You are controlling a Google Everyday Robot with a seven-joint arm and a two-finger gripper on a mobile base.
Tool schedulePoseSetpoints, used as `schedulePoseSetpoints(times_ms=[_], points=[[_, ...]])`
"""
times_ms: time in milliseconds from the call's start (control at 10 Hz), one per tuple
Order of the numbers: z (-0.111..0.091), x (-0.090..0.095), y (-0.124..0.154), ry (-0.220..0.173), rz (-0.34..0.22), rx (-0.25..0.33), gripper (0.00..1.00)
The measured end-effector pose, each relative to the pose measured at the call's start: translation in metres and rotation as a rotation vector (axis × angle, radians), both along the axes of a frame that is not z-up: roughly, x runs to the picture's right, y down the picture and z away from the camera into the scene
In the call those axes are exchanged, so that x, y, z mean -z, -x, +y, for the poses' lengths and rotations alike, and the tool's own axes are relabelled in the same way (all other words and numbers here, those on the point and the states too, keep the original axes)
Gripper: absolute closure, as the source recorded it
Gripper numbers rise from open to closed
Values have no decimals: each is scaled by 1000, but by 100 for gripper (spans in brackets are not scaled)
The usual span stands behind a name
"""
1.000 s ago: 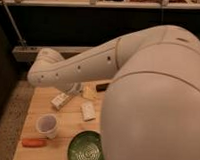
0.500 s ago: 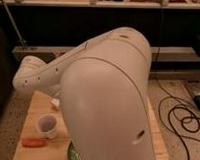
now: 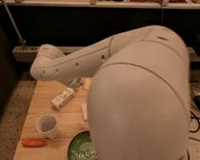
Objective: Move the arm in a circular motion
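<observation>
The arm is a very large glossy cream-white tube that fills the right half of the camera view. Its forearm, dotted with small dark holes, reaches left over the wooden table to a rounded joint. The gripper shows only as a small dark part under the forearm, just above a small carton. It holds nothing that I can see.
On the table are a white cup, an orange carrot, a green plate and a white packet. Cables lie on the floor at right. A dark shelf unit stands behind.
Half a second ago the arm's big segment sat further left and hid most of the table. It has swung back right, and the carton, packet and plate show again.
</observation>
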State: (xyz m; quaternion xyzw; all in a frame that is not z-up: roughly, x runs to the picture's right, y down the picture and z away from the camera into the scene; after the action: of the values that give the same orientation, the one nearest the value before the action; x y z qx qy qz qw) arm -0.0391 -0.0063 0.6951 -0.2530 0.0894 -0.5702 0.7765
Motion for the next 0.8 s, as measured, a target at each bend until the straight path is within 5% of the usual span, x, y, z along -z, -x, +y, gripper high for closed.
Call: schedulePoseSetpoints(times_ms=[400, 800], points=[[-91, -19, -104, -184, -99, -115, 20], [-138, -44, -200, -299, -103, -275, 20]])
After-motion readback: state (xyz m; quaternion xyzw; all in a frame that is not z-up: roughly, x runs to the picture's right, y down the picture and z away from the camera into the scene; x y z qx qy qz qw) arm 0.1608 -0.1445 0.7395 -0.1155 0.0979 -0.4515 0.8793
